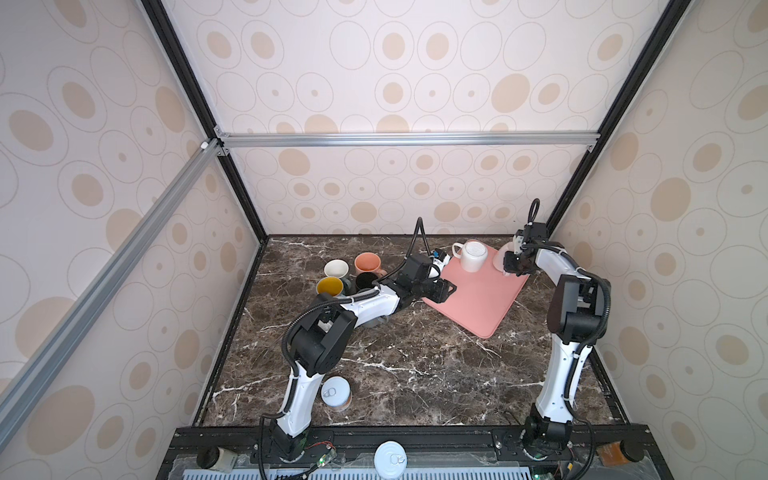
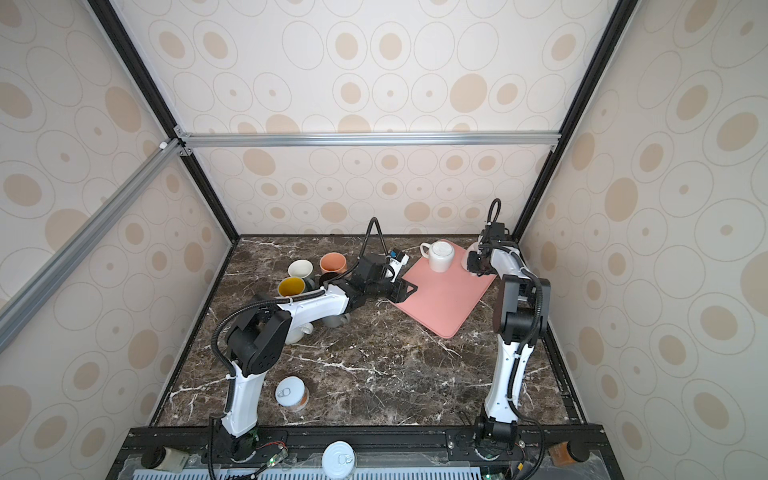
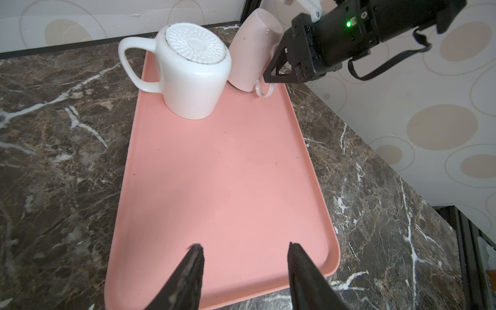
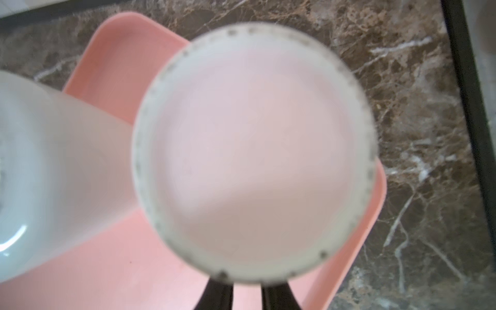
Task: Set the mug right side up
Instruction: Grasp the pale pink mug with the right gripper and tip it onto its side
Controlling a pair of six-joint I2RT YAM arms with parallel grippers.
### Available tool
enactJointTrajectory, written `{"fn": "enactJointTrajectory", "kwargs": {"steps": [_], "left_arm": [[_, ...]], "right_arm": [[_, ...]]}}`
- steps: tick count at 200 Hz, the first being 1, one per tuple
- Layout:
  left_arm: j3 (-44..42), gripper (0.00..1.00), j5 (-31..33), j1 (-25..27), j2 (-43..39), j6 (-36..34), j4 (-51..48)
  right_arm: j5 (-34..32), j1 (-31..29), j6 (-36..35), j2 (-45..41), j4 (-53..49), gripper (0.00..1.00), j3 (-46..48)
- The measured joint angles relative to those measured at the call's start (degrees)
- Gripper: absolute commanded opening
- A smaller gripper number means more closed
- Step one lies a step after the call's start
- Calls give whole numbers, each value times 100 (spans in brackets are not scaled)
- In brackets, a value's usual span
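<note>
1. At 7 o'clock on the table stands a tin can (image 1: 336, 392). No label text on it can be read.
2. Beyond it, the left gripper (image 3: 243, 248) hovers over the near end of the pink tray (image 3: 228, 174). Its jaws are apart and hold nothing.
3. In both top views the tray lies at 2 o'clock from the table centre. Two mugs sit base up at its far end: a white mug (image 3: 193, 77) and, just beside it at 3 o'clock, the pink mug (image 3: 249, 53).
4. The right gripper (image 3: 268, 77) meets the pink mug from 4 o'clock. Its jaws appear pinched on the handle.
5. The pink mug's long axis is tilted off vertical. Whether its rim touches the tray cannot be told.
6. The right arm is the nearer one. The mug lies at 2 o'clock from the left gripper, well apart.
7. No writing is legible on either mug.
</note>
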State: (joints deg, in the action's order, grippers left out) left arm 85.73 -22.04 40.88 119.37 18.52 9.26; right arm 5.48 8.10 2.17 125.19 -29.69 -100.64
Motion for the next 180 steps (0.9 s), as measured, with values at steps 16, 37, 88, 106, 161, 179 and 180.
{"fn": "enactJointTrajectory", "kwargs": {"steps": [16, 37, 88, 106, 161, 179, 180], "left_arm": [[-42, 51, -15, 0, -11, 33, 59], [-212, 51, -52, -2, -68, 114, 184], [-763, 51, -98, -2, -376, 256, 402], [-966, 51, -90, -2, -586, 278, 503], [-1394, 52, 195, -2, -1220, 317, 638], [-1449, 53, 339, -2, -1300, 317, 577], [-1451, 53, 352, -2, -1305, 317, 570]], "right_arm": [[26, -13, 33, -188, 181, 11, 317], [44, -68, 149, -603, 295, 11, 914], [70, -603, 459, -1740, 323, 10, 2387], [107, -929, 645, -2216, 321, 12, 2942], [365, -1917, 1482, -3174, 433, 28, 4059], [411, -2138, 1773, -3176, 514, 36, 4098], [413, -2149, 1794, -3176, 518, 36, 4098]]}}
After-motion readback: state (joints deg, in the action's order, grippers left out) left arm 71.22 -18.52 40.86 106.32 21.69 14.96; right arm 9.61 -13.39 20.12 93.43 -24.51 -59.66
